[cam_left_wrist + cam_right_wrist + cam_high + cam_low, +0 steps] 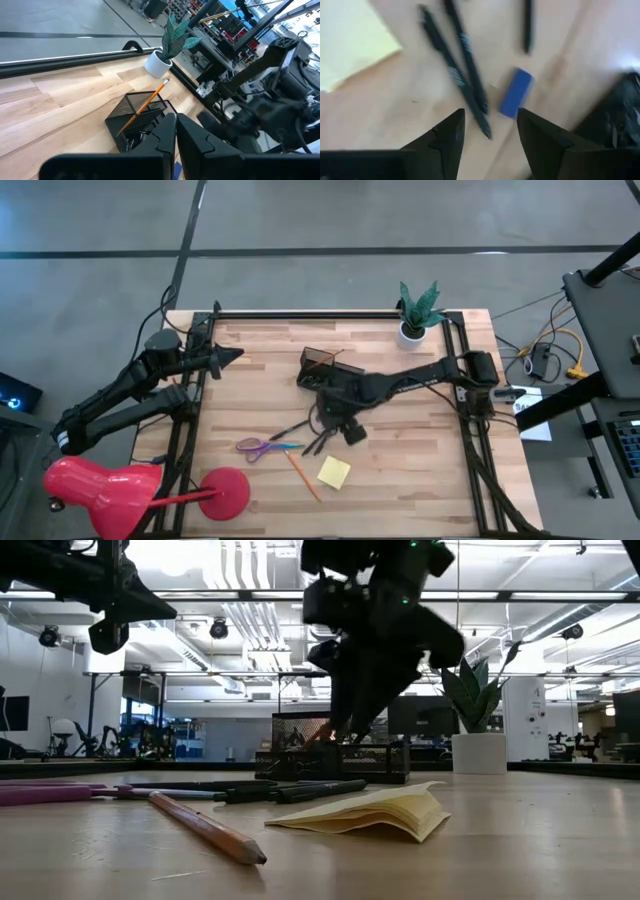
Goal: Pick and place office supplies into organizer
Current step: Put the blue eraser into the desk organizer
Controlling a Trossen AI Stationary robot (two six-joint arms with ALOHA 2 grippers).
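While the right arm reaches from the table's right edge toward the middle, its gripper [487,127] hangs above the loose supplies with the two dark fingers apart and nothing between them; the right wrist view shows two black pens [455,70] and a small blue rectangular block [516,93] lying on the wood just under these fingers.

Nearest to the front edge of the light wooden table [420,470] lie the yellow square sticky-note pad [334,472] and a thin orange pencil [302,476]; the red desk lamp [100,495] stands at the front left corner. A little farther back are the purple-handled scissors [256,446], just beside the dark pens.

Behind them, near the table's centre, stands the dark wire-mesh desk organizer [135,117], partly covered by the right arm in the high view; another orange pencil [147,102] leans tilted in its tall cup section.

At the far edge stands the green potted plant in a white pot [414,315].

At the table's left side, the left gripper [228,358] waits above the wood, its fingers closed together and empty; this arm is stretched high across the left edge.
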